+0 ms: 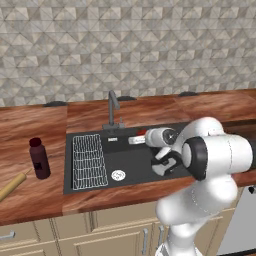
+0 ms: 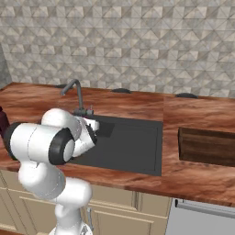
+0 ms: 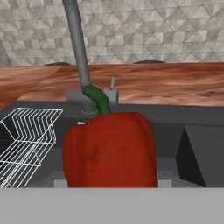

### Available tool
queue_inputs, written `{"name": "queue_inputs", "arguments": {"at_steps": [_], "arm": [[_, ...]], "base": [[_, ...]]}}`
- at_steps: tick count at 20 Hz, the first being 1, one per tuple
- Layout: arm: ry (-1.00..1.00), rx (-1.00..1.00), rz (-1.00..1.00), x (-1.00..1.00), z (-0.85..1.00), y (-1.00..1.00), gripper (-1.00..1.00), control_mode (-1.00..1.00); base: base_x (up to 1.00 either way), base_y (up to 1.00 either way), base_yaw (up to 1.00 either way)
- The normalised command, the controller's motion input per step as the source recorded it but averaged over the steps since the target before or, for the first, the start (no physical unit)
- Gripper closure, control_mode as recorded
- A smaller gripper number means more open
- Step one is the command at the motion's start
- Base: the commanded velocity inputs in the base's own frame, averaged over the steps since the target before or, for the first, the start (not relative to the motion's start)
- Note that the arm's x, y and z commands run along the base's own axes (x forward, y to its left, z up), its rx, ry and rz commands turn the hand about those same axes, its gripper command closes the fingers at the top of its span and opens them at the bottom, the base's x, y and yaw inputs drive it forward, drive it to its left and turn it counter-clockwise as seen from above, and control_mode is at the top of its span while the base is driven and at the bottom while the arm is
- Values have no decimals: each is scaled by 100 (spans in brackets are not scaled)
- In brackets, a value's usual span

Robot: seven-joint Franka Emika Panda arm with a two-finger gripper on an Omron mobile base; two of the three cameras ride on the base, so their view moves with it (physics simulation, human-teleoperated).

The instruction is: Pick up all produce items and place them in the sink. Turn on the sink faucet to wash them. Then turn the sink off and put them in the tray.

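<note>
A glossy red bell pepper (image 3: 109, 151) with a green stem sits close in front of the hand camera, between my fingers. My gripper (image 3: 111, 183) is shut on it. In the left base view the gripper (image 1: 136, 140) hovers over the back of the black sink (image 1: 135, 167), just right of the faucet (image 1: 114, 107), and a sliver of the red pepper (image 1: 141, 132) shows at its tip. The grey gooseneck spout (image 3: 76, 43) rises behind the pepper, with its small lever (image 3: 113, 83) beside the base. The dark wooden tray (image 2: 206, 147) lies on the counter right of the sink (image 2: 133, 147).
A white wire rack (image 1: 89, 161) fills the sink's left part, with the round silver drain (image 1: 118, 175) beside it. A dark maroon bottle (image 1: 39, 158) and a tan rolling pin (image 1: 11, 186) stand on the counter to the left. The tiled wall runs behind.
</note>
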Motion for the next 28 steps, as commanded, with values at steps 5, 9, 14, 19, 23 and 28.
{"name": "queue_inputs", "arguments": {"at_steps": [5, 9, 14, 19, 23, 28], "arm": [[0, -3, -3, 0, 100, -13, 100, -100], [7, -7, -7, 0, 100, -21, 100, -100], [14, -12, -10, -6, 100, -32, 100, -100], [18, -12, -10, -12, 83, -37, 100, -100], [19, -7, -13, -26, 15, -73, 100, -100], [5, -1, -13, -35, -7, -100, 100, -100]], "base": [[0, 0, 0], [0, 0, 0], [0, 0, 0], [0, 0, 0], [0, 0, 0], [0, 0, 0]]}}
